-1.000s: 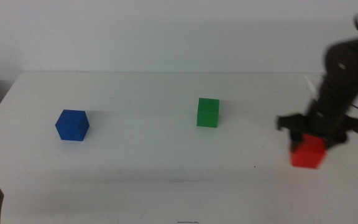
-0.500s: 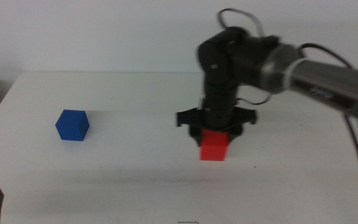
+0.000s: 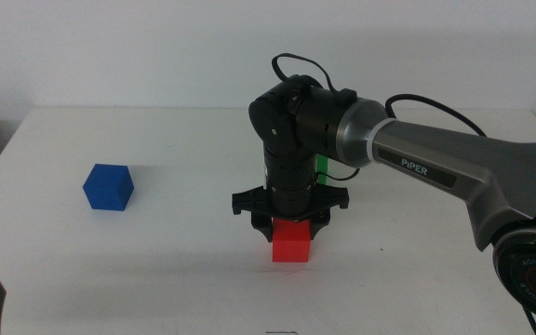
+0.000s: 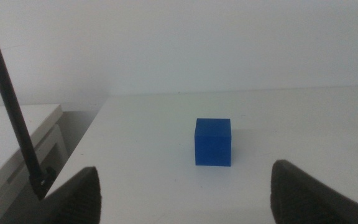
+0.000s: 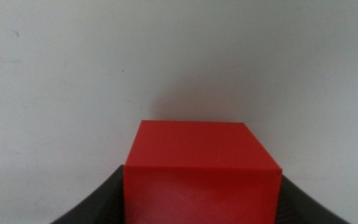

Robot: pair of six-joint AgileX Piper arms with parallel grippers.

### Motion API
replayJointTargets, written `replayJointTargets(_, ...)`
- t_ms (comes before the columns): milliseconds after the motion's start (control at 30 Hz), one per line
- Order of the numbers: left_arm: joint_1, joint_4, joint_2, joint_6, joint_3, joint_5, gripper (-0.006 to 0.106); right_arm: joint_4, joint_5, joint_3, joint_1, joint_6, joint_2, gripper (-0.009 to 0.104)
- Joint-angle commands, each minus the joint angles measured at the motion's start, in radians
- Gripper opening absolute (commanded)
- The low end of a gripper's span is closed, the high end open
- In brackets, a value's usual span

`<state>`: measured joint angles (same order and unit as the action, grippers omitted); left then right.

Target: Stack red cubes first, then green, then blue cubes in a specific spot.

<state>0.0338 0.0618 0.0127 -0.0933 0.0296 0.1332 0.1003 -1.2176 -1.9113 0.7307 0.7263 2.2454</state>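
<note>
The right gripper [image 3: 291,226] is clamped on the red cube [image 3: 291,240], one dark jaw on each side of it, and the right wrist view shows the same: the cube [image 5: 199,177] fills the space between the jaws with bare white counter [image 5: 73,74] beyond it. Compared with a second ago, that is a long trip: the cube was then out near the right edge of the counter [image 3: 156,270], half a second ago it had reached the middle, and now it sits a little further left and nearer the camera. The arm points straight down over it; whether the cube's underside is touching the surface or just above it cannot be told from here (there is a faint shadow right beneath).

The green cube [image 3: 322,167] has not budged, but it is now almost entirely hidden behind the right arm's wrist, only a sliver of green showing just behind and to the right of the red one.

The blue cube [image 3: 108,187] stays where it was, well apart on the left side of the counter. The left wrist view has it [image 4: 213,142] dead ahead, resting flat. The left gripper [image 4: 185,193] waits at the bottom-left corner of the middle view, jaws spread wide with nothing between them.
</note>
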Motion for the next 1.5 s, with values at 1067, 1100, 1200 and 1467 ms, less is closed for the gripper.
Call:
replayJointTargets(1067, -0.001, 0.003, 0.02, 0.006, -0.003, -0.085, 0.094, 0.182, -0.044, -0.257, -0.086, 0.059, -0.168, 0.082)
replayJointTargets(1100, -0.001, 0.003, 0.02, 0.006, -0.003, -0.085, 0.094, 0.183, -0.039, -0.269, -0.1, 0.054, -0.153, 0.082)
replayJointTargets(1200, -0.001, 0.003, 0.02, 0.006, -0.003, -0.085, 0.094, 0.183, -0.026, -0.297, -0.13, 0.019, -0.109, 0.082)
replayJointTargets(1467, -0.001, 0.003, 0.02, 0.006, -0.003, -0.085, 0.094, 0.18, 0.022, -0.378, -0.176, -0.011, 0.019, 0.082)
